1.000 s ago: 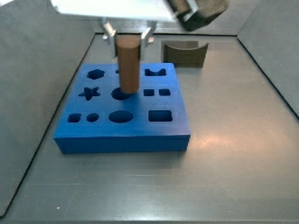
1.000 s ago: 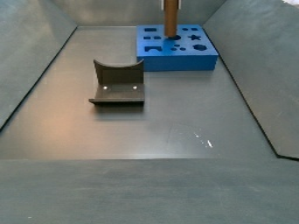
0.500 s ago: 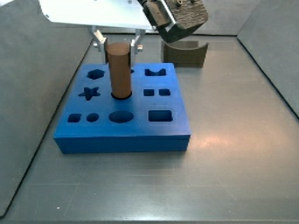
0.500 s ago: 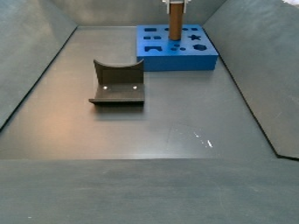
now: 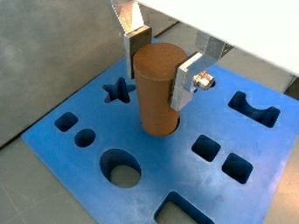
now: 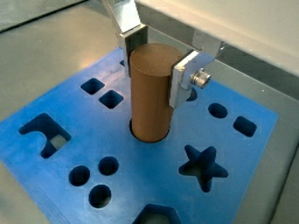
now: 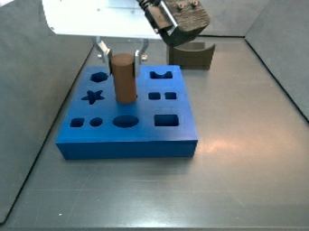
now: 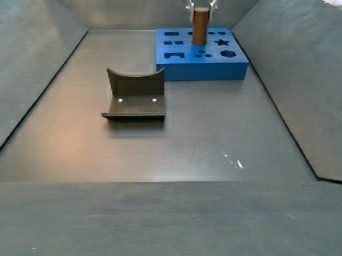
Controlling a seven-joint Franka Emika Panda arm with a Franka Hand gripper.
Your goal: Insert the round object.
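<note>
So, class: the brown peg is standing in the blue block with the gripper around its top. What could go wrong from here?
1. The peg is only partly down in the blue block; pushing off-axis might jam it.
2. The gripper fingers flank the peg top; lifting before they open clear could pull it out.

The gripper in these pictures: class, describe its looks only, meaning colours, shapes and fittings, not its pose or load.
The gripper has two flat silver metal plate fingers with dark pads on their inner faces. One finger carries a round silver screw head. Above them a side view shows a white boxy housing and a dark, black-grey camera unit.
</note>
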